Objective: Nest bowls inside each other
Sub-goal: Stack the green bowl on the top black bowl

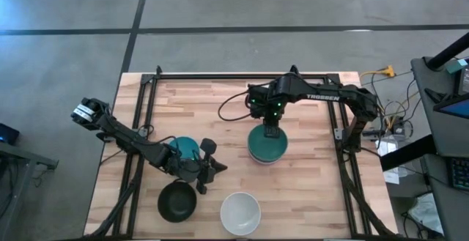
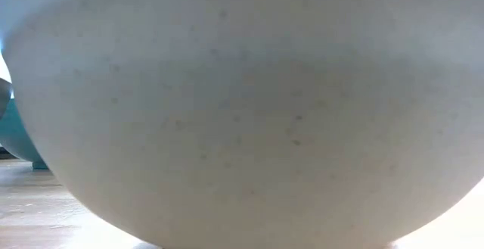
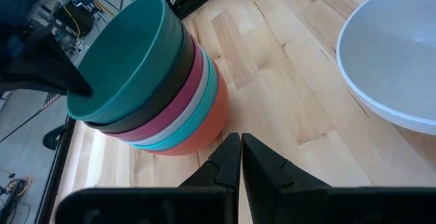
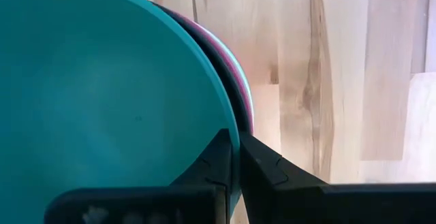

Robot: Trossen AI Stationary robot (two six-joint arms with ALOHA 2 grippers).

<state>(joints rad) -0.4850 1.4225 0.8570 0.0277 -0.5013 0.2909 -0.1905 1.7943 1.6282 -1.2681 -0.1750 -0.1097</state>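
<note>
A stack of nested bowls (image 1: pixel 267 147) stands right of the table's middle. In the left wrist view it runs red at the bottom, then light blue, white, magenta and a dark bowl, with a teal bowl (image 3: pixel 119 54) on top. My right gripper (image 1: pixel 271 132) is above the stack's far side, shut on the teal bowl. My left gripper (image 1: pixel 217 168) hovers shut left of centre, holding nothing. A black bowl (image 1: pixel 176 201) and a white bowl (image 1: pixel 240 213) rest on their bases near the front edge. Another teal bowl (image 1: pixel 183 149) is partly hidden under my left arm. My right gripper pinches the top teal bowl's rim (image 4: pixel 235 139) at the bowl's far side, one finger inside the bowl and one outside. The fingers come from above, pointing down. The bowl sits in the dark bowl (image 3: pixel 160 94) beneath it, on top of the stack.
A black metal frame (image 1: pixel 146 102) runs along the table's left, far and right sides. In the low view the white bowl (image 2: pixel 242 113) fills nearly the whole picture. Bare wood lies between the stack and the white bowl (image 3: pixel 395 54).
</note>
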